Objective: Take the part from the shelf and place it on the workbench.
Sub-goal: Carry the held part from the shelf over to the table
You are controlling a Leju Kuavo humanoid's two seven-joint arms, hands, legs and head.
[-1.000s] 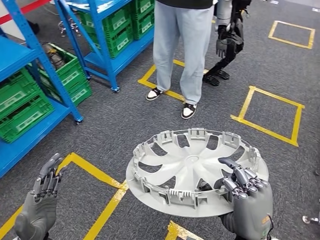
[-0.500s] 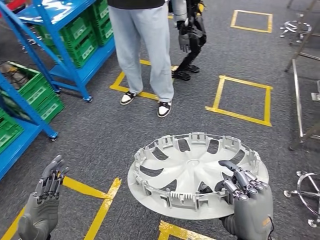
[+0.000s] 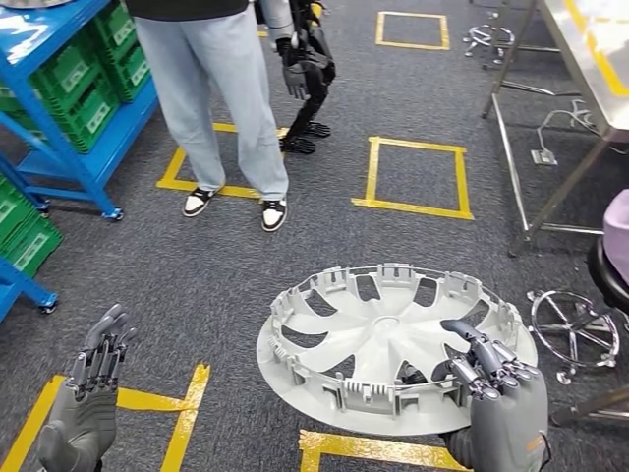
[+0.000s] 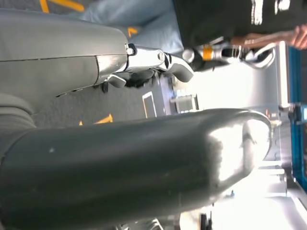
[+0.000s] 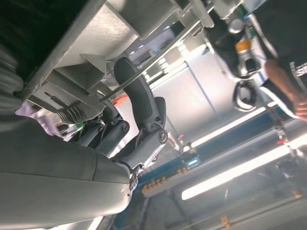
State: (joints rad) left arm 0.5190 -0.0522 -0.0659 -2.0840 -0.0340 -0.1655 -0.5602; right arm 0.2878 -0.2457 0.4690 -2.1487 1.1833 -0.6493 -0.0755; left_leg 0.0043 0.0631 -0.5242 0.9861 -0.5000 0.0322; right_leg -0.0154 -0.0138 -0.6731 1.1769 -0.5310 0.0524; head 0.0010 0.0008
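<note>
The part is a large grey wheel cover (image 3: 385, 344), lying flat with its ribbed inner side up. My right hand (image 3: 493, 398) grips its near right rim, fingers hooked over the edge. In the right wrist view the fingers curl over the cover's ribbed side. My left hand (image 3: 85, 408) hangs at the lower left, fingers apart and holding nothing. The steel workbench (image 3: 594, 59) stands at the upper right. The blue shelf (image 3: 52, 88) with green crates is at the upper left.
A person in grey trousers (image 3: 215, 98) stands ahead, with another robot (image 3: 304, 79) behind. Yellow floor squares (image 3: 416, 177) mark the carpet. A chair base (image 3: 575, 329) and a dark seat (image 3: 612, 275) sit close on my right, under the workbench's edge.
The whole scene has slid left as the camera turned right: the shelf moved toward the left edge and the workbench came into view. The cover stays in my right hand.
</note>
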